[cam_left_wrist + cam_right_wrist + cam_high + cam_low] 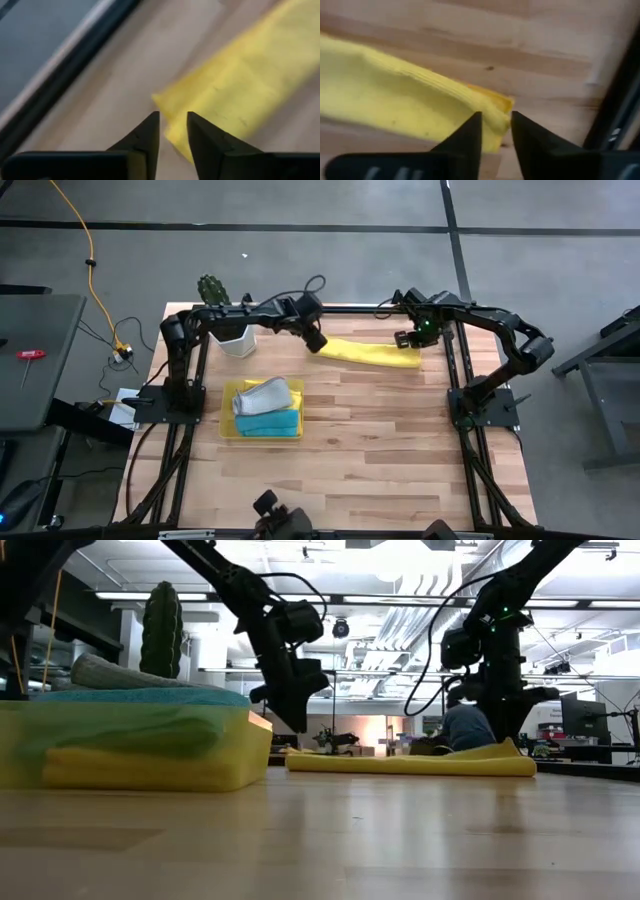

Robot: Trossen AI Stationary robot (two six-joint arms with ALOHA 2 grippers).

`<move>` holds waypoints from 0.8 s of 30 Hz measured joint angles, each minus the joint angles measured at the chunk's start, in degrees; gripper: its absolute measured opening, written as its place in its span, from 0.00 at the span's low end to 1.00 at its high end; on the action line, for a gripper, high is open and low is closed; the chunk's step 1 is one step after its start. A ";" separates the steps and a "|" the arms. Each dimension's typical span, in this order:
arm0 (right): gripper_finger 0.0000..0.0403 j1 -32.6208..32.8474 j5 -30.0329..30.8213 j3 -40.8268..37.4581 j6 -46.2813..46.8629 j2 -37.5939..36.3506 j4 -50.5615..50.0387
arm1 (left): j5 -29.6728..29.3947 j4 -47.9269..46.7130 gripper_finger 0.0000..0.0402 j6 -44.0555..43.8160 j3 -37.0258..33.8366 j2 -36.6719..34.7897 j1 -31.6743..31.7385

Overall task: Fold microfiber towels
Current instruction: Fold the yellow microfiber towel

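Observation:
A bright yellow microfiber towel (370, 354) lies folded into a long strip on the wooden table near the far edge, also in the low view (410, 764). My left gripper (318, 345) hangs open a little above the strip's left end (170, 102), clear of it in the low view (297, 725). My right gripper (405, 340) points down, open, over the strip's right end (490, 107), which stands up in a small peak (513, 745). A grey towel (262, 394) and a turquoise towel (270, 422) lie in a yellow tray (228, 430). My right gripper stands with its two fingers (465, 135) either side of the yellow towel's folded right end (492, 112), coming from above. Whether the fingertips touch the cloth cannot be told. My left gripper touches nothing.
A white pot (235, 340) with a green cactus (212, 288) stands at the far left, behind the left arm. The tray sits left of centre. Bare wood stretches across the table's near half (380, 460). A person (465, 725) sits in the room beyond.

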 joint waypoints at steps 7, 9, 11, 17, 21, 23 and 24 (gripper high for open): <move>0.42 0.00 5.88 -0.01 0.76 -0.65 0.25 | 0.08 2.03 0.36 0.57 0.00 -0.03 3.95; 0.45 0.00 4.89 0.00 -0.81 -1.93 0.04 | 3.06 1.44 0.38 0.91 -0.02 -0.63 5.02; 0.45 0.00 3.47 -0.01 -2.99 -3.74 -0.91 | 8.05 1.66 0.40 3.80 0.02 -1.33 5.57; 0.46 -0.09 -1.26 -2.21 -5.41 -9.34 -4.70 | 13.71 -1.09 0.41 11.66 0.02 -1.86 4.75; 0.46 -0.31 -2.56 -10.11 0.31 -12.90 0.68 | 14.02 0.05 0.41 11.04 0.00 -1.24 3.93; 0.46 -0.33 -4.64 -13.94 3.79 -14.28 6.86 | 14.83 0.98 0.41 11.02 -0.04 -1.20 3.33; 0.46 -0.31 -5.31 -15.63 5.35 -14.80 9.96 | 15.71 1.94 0.41 11.02 -0.04 -1.20 2.93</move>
